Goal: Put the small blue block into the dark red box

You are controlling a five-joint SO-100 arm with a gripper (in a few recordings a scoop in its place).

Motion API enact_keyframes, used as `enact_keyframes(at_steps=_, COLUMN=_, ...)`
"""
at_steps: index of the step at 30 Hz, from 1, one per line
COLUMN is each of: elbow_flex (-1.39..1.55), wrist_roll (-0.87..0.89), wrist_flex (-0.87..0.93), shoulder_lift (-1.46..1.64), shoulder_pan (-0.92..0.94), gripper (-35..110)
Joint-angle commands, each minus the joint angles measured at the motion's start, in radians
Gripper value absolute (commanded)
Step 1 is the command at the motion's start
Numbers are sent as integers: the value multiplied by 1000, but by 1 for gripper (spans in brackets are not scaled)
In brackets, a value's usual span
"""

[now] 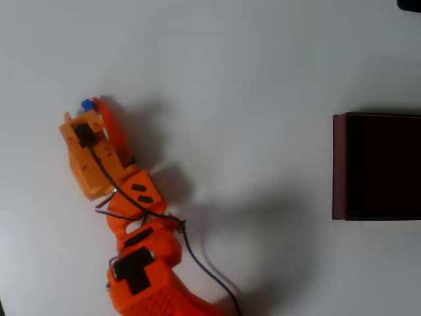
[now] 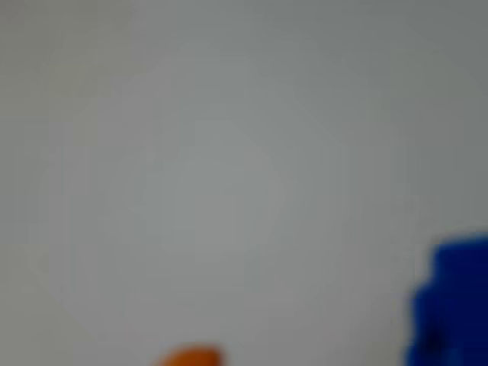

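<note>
In the overhead view the small blue block (image 1: 86,105) lies on the white table at the far left, right at the tip of my orange gripper (image 1: 92,106). One orange finger (image 1: 105,115) runs beside the block on its right. The other finger's tip shows at the left of the gripper's body, and the jaws are partly open. The blurred wrist view has the blue block (image 2: 454,309) at the lower right edge and an orange fingertip (image 2: 191,357) at the bottom, with bare table between them. The dark red box (image 1: 339,164) stands far off at the right edge, its inside nearly black.
The white table (image 1: 250,79) stretches bare between the arm and the box. The arm's orange base (image 1: 148,283) and a dark cable (image 1: 204,263) lie at the bottom left. A small dark object (image 1: 411,4) sits in the top right corner.
</note>
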Motion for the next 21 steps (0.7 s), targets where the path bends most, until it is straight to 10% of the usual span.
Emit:
enact_keyframes(at_steps=1, elbow_flex=-9, wrist_roll=14, wrist_flex=-14, shoulder_lift=9, shoulder_pan=-8, gripper=14)
enact_keyframes(at_steps=21, elbow_flex=52, wrist_roll=-26, wrist_flex=5, shoulder_lift=97, shoulder_pan=2, gripper=1)
